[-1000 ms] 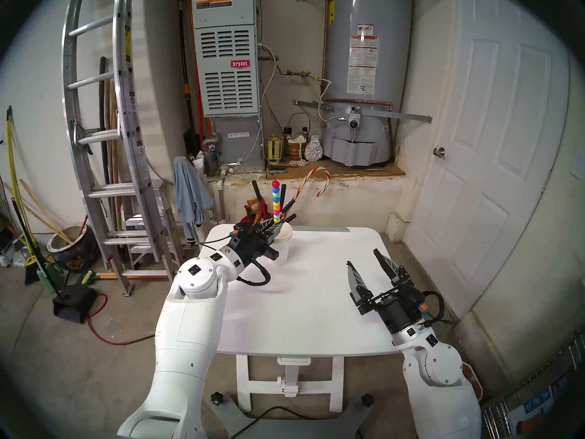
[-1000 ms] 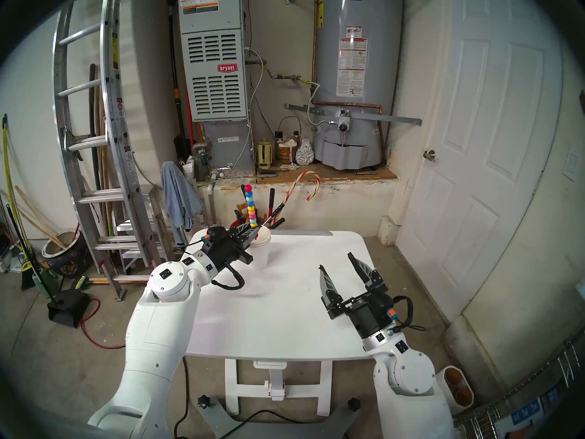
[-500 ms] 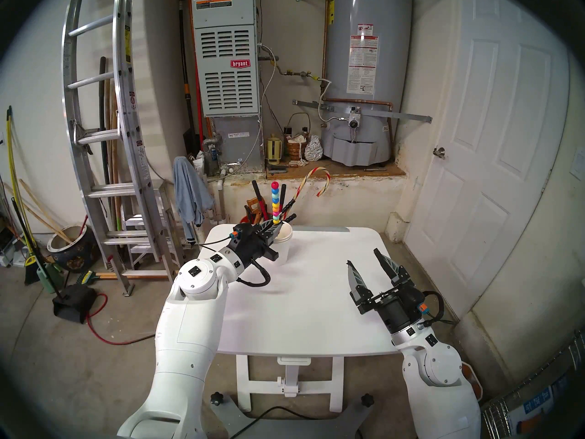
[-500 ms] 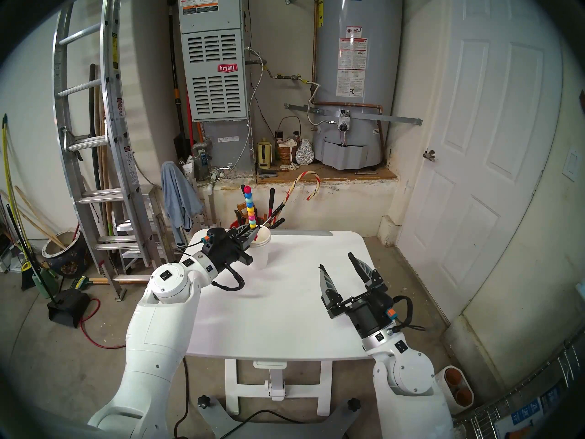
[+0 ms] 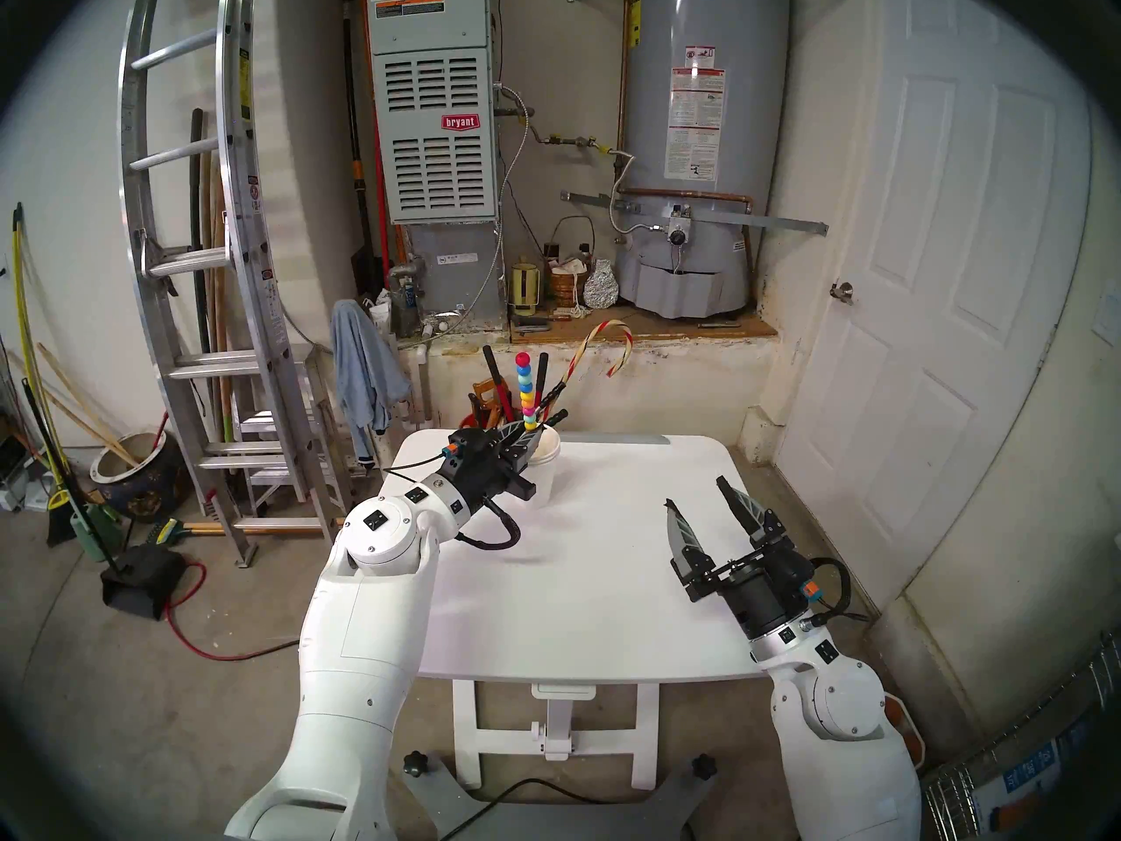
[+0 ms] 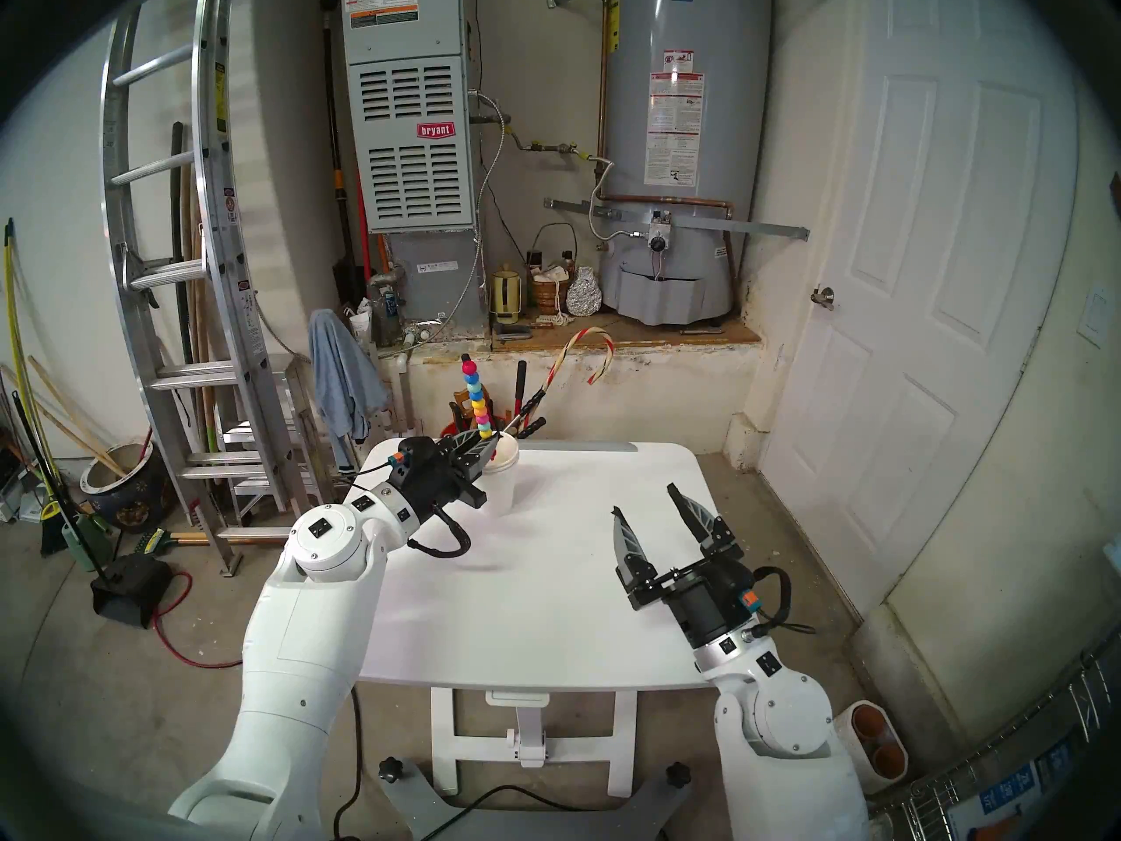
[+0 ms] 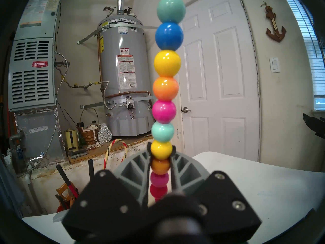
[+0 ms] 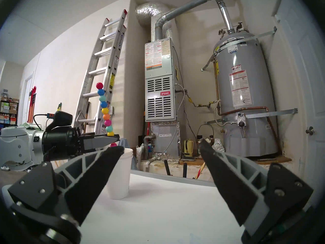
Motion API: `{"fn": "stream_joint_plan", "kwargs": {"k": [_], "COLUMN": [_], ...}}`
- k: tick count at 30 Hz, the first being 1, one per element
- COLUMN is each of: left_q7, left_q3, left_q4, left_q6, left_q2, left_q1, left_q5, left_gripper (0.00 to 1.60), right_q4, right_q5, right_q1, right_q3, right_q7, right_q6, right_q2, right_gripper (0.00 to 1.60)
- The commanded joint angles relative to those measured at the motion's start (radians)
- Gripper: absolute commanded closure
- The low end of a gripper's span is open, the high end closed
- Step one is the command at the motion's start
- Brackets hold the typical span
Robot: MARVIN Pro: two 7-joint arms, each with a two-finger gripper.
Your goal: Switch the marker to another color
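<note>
Plastic marker [image 7: 167,87], beaded, multicolour: upright over white cup [image 5: 544,466] at table [image 5: 606,579] rear, left gripper [image 7: 160,165] fingers clamped on its lower beads. Right gripper [image 5: 697,503]: fingers spread wide, empty. Step: presenting marker; next, likely pull one bead off.

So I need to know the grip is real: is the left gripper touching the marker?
Touching: the left wrist view shows the left gripper pads pressed against the marker.
</note>
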Motion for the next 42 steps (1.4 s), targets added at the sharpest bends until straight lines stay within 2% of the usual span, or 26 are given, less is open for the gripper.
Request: {"fn": "stream_joint_plan", "kwargs": {"k": [1,6,8,11,18,21,27,28,31,32,34,35,37,42], "left_q7": [-0.003,-0.007,-0.007,-0.01,-0.011,-0.012,-0.019,-0.018,-0.035,-0.032,-0.041,-0.059,-0.061,-0.083], "left_q3": [0.001,0.002,0.002,0.001,-0.002,-0.003,-0.009,-0.006,-0.009,-0.008,-0.006,-0.005,-0.002,0.005], "left_q4": [-0.031,-0.036,-0.036,-0.037,-0.038,-0.039,-0.051,-0.059,-0.079,-0.091,-0.111,-0.12,-0.138,-0.162], "left_q6": [0.002,0.006,0.007,0.008,0.009,0.011,0.016,0.02,0.037,0.043,0.062,0.082,0.09,0.131], "left_q2": [0.0,0.004,0.004,0.005,0.005,0.006,0.014,0.021,0.036,0.04,0.054,0.063,0.072,0.08], "left_q1": [-0.008,-0.005,-0.004,-0.004,-0.001,0.0,0.004,0.004,-0.003,-0.005,-0.011,-0.016,-0.017,-0.01], "left_q5": [-0.002,-0.003,-0.004,-0.005,-0.002,-0.001,-0.002,0.01,0.008,0.016,0.026,0.022,0.04,0.057], "left_gripper": [1.22,1.02,1.0,0.88,0.9,0.97,1.02,1.08,1.58,1.6,1.51,1.51,1.37,1.51], "right_q4": [-0.018,-0.02,-0.02,-0.018,-0.017,-0.015,-0.017,-0.016,-0.016,-0.016,-0.015,-0.015,-0.015,-0.017], "right_q5": [0.007,0.007,0.006,0.007,0.007,0.008,0.005,0.005,0.003,0.003,0.004,0.003,0.003,0.006], "right_q1": [0.012,0.011,0.012,0.012,0.013,0.014,0.016,0.017,0.017,0.017,0.017,0.017,0.017,0.016], "right_q3": [0.002,0.002,0.002,0.002,0.003,0.003,0.002,0.002,0.002,0.002,0.002,0.002,0.002,0.002], "right_q7": [0.003,0.002,0.002,0.002,0.002,0.002,0.001,0.001,0.0,0.0,-0.001,-0.001,-0.001,0.0], "right_q6": [-0.007,-0.006,-0.006,-0.006,-0.006,-0.006,-0.006,-0.006,-0.005,-0.005,-0.005,-0.005,-0.006,-0.008], "right_q2": [0.0,-0.001,-0.001,-0.001,-0.001,-0.001,-0.002,-0.001,-0.001,-0.001,-0.002,-0.002,-0.002,-0.003], "right_gripper": [0.0,0.0,0.0,0.0,0.0,0.0,0.0,0.0,0.0,0.0,0.0,0.0,0.0,0.0]}}
